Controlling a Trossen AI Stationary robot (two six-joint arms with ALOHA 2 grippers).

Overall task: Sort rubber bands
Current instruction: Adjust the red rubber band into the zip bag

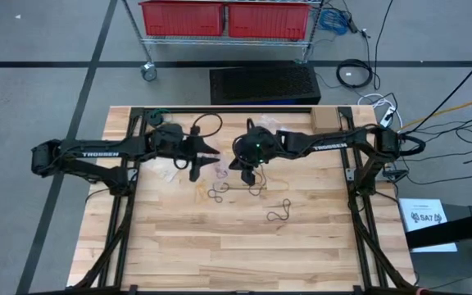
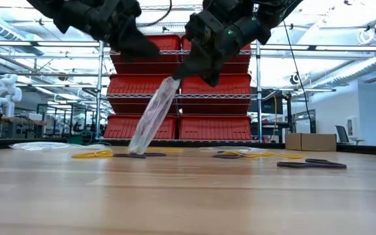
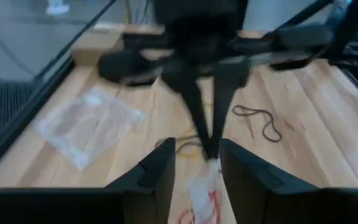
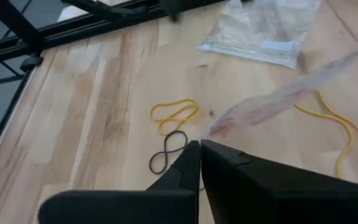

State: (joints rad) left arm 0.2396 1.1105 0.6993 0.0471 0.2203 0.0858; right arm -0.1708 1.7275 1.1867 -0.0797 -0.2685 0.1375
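Table (image 1: 220, 254): a pale wooden top, with both dark arms reaching in toward its middle from either side.
Right gripper (image 2: 172, 78): raised above the table's centre, fingers pinched shut on the top edge of a clear plastic bag (image 2: 150, 117) that hangs slanting down to the wood, red bands visible inside.
Left gripper (image 3: 197, 168): just beside the hanging bag, fingers parted with nothing between them, clear of the plastic.
Second clear bag (image 4: 263, 28): flat on the wood, toward the left arm's side.
Rubber bands: yellow loops (image 4: 174, 114) and dark loops (image 4: 167, 153) lie scattered near the centre; another dark band (image 1: 279, 213) lies apart.
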